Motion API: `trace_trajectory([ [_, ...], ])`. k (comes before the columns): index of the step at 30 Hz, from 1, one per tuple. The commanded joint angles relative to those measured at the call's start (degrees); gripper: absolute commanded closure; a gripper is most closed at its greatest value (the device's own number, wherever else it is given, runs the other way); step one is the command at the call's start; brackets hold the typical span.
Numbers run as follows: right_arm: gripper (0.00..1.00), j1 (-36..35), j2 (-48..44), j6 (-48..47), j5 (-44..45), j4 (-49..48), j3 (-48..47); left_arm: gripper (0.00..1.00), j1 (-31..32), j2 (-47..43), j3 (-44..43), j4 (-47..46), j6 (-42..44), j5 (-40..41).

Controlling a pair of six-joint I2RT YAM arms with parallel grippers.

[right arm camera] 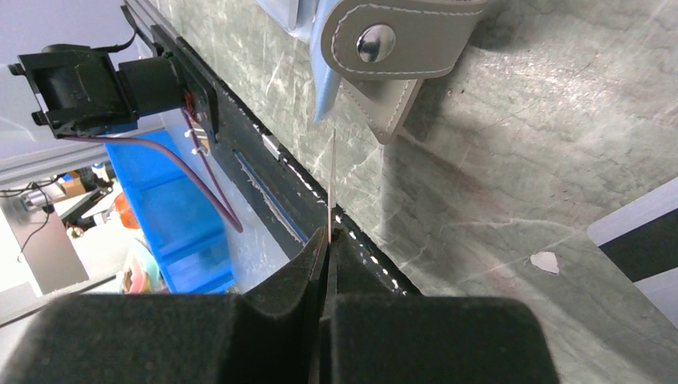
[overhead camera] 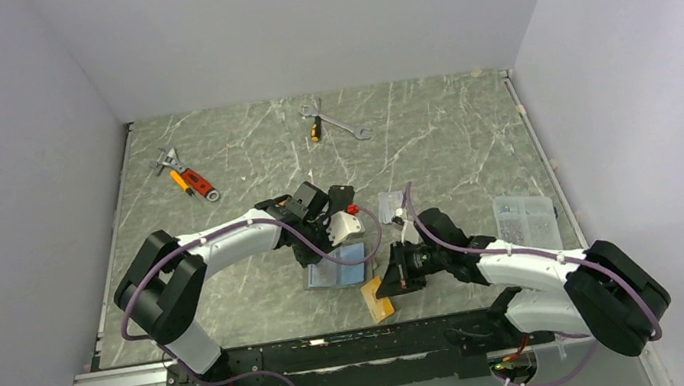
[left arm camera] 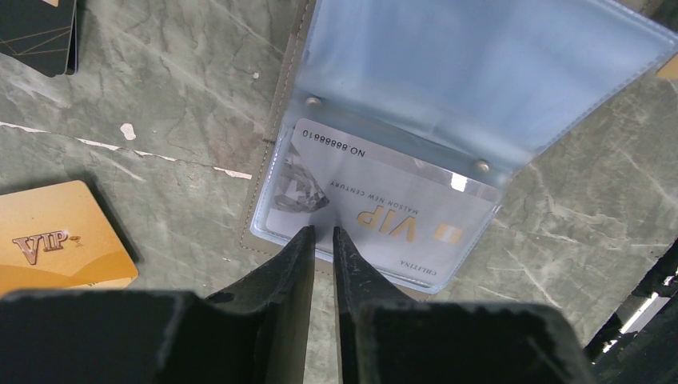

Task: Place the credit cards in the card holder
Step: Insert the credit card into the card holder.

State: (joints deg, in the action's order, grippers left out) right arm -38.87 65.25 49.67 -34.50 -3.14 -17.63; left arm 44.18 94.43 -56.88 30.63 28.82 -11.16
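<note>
Left gripper (left arm camera: 320, 234): fingers slightly spread, nothing between them, tips over the open card holder (left arm camera: 480, 72). Directly ahead of the tips, its clear pocket holds a silver card (left arm camera: 384, 200) marked "VIP", "MAISON NEW CENTURY" and "NO 88888610". Right gripper (right arm camera: 329, 238): pinching the orange card (left arm camera: 56, 240), marked "VIP", by its edge. The card holder lies just ahead of it.

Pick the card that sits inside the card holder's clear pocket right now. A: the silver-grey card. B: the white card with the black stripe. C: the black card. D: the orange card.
A: the left wrist view shows the silver-grey card, marked VIP, under the clear pocket of the open card holder; the orange card and the black card are outside it.
</note>
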Motion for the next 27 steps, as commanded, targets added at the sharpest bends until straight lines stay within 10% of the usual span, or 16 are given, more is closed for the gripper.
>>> trace_trajectory([
  [1, 1.00, -0.80, -0.45, 0.70, 0.47, -3.26, -1.23, 0.81, 0.14, 0.06, -0.12, 1.40, -0.43, -0.54],
  [27, 1.00, -1.14, -2.95, 5.22, 7.76, -6.97, 0.22, 0.83, 0.11, -0.83, 0.37, 1.58, -0.05, -0.71],
])
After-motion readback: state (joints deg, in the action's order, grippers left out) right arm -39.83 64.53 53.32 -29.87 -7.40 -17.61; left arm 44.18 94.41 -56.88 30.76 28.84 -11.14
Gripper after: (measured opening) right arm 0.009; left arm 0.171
